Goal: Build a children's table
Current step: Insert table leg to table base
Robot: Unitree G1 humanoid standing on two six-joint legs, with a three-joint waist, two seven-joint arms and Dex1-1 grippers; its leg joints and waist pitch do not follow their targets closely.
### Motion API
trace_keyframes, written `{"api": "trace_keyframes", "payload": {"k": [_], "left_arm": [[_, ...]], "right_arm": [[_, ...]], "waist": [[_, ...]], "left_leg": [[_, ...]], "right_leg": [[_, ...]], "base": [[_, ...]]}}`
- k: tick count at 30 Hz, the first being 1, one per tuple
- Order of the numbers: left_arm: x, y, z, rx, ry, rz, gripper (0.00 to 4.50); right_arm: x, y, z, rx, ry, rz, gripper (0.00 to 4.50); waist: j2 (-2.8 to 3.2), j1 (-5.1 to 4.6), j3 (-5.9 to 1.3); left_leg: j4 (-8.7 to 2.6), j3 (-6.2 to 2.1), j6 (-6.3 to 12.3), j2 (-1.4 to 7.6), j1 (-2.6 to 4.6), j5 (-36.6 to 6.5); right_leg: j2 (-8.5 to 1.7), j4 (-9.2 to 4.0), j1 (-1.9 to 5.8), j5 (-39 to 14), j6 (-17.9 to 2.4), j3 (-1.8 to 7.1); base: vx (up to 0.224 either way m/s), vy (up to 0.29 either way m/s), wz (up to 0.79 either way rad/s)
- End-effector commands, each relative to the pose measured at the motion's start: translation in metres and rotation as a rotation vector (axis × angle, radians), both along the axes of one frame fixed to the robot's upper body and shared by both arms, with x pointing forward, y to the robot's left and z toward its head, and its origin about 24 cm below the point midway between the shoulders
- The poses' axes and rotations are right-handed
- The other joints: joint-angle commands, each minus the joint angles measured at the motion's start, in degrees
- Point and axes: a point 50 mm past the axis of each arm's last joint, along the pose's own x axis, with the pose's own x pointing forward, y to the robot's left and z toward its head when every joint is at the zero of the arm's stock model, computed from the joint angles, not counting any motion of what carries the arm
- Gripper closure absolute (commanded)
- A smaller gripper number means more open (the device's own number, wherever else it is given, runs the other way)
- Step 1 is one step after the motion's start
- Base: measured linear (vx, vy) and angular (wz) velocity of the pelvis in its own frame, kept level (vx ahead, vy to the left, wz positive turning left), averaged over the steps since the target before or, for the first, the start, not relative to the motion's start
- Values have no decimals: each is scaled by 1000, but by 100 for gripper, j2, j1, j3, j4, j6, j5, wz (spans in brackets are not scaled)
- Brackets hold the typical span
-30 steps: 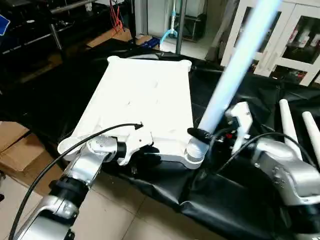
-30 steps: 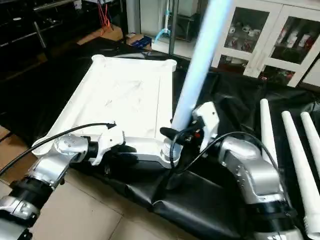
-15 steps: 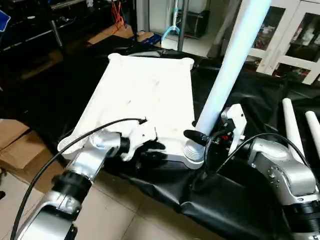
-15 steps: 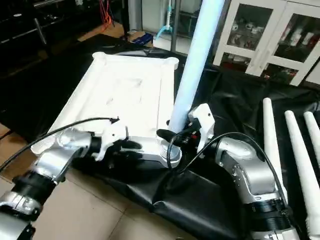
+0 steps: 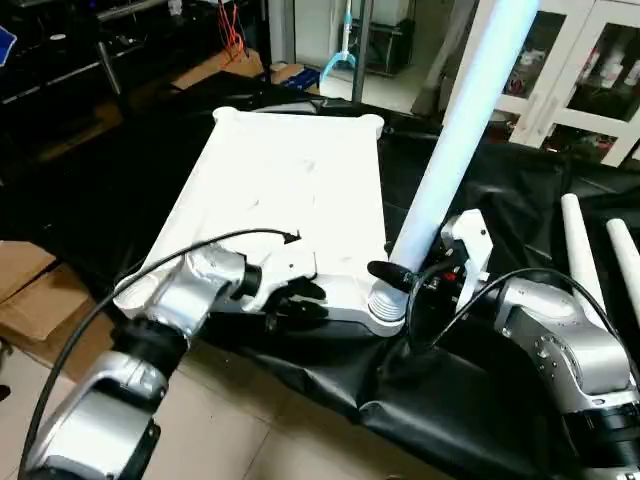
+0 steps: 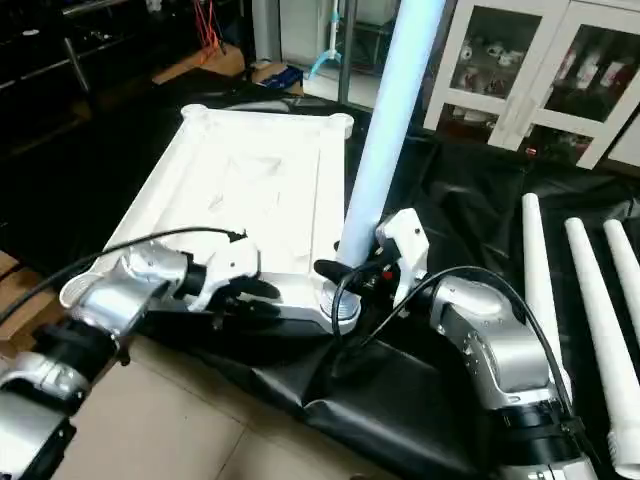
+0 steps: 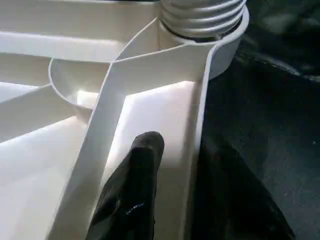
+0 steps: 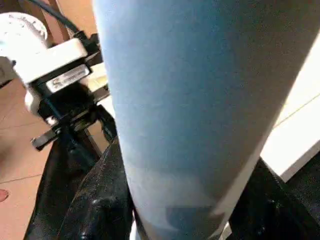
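Upright leg (image 5: 455, 150) within right claw (image 5: 400, 275)

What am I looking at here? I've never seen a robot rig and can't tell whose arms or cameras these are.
It is a humanoid robot building a children's table. Two pictures come from cameras in its head, looking down over its silver arms; the other two come from cameras on its wrists. The white table top lies upside down on a black sheet. The right gripper clasps a leg standing in the corner socket. The left gripper straddles the top's near rim; one finger lies inside it. Spare legs lie to the right.
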Motion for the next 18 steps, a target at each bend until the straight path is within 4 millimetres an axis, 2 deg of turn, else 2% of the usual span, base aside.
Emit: {"api": "trace_keyframes", "payload": {"k": [1, 15, 18], "left_arm": [[0, 2, -2, 43, 7, -25, 306], [4, -5, -8, 66, 11, -38, 306], [4, -6, -9, 49, 24, -36, 340]], "right_arm": [[-1, -1, 5, -12, -33, 3, 262], [1, -1, 8, -24, -47, 9, 262], [2, -1, 8, -25, -47, 8, 262]], "waist": [[1, -9, -368], [4, -1, -355], [-5, 4, -354]], "left_leg": [[-445, -36, 458, 179, -9, -10], [-464, -36, 378, 197, 3, -209], [-464, -34, 380, 192, -3, -207]], "right_leg": [[-341, -301, 401, -118, -1593, 271], [-353, -327, 404, -282, -1608, 276], [-354, -329, 409, -285, -1607, 278]], "base": [[0, 0, 0], [0, 0, 0], [0, 0, 0]]}}
